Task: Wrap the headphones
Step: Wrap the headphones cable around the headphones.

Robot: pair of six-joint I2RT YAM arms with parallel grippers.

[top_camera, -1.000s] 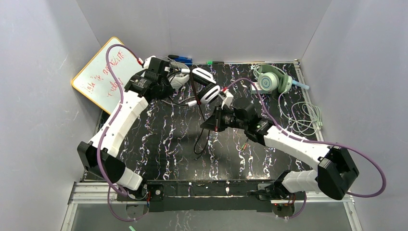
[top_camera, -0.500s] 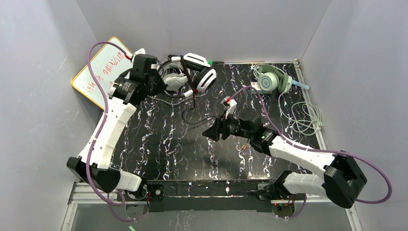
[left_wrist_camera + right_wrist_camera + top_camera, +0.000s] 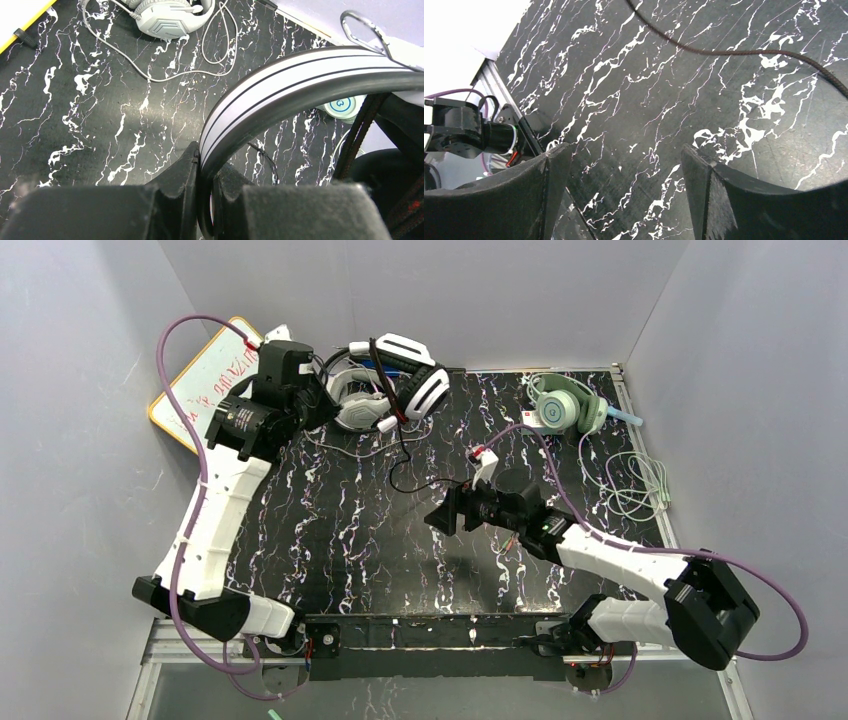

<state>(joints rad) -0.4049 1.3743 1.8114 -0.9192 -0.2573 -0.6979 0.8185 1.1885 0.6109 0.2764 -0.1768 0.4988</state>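
Observation:
My left gripper [image 3: 325, 405] is shut on the white, black-striped headband of the black-and-white headphones [image 3: 405, 375], held up at the back of the table; the left wrist view shows the band [image 3: 280, 85] pinched between the fingers [image 3: 182, 170]. Their black cable [image 3: 400, 455] hangs down, its loose end curling on the mat. My right gripper [image 3: 440, 517] hovers open and empty near the middle, with the cable [image 3: 724, 50] lying beyond its fingers. The light grey headphones [image 3: 167, 17] lie under the lifted pair. The mint-green headphones [image 3: 565, 410] sit at the back right.
A whiteboard with red writing [image 3: 200, 380] leans at the back left, close to my left arm. The mint set's pale cable [image 3: 632, 485] lies coiled along the right edge of the black marbled mat [image 3: 330, 550]. Grey walls close in three sides.
My right gripper has opened, let the black cable go and drawn back toward the middle. My left arm has carried the black-and-white headphones toward the back left.

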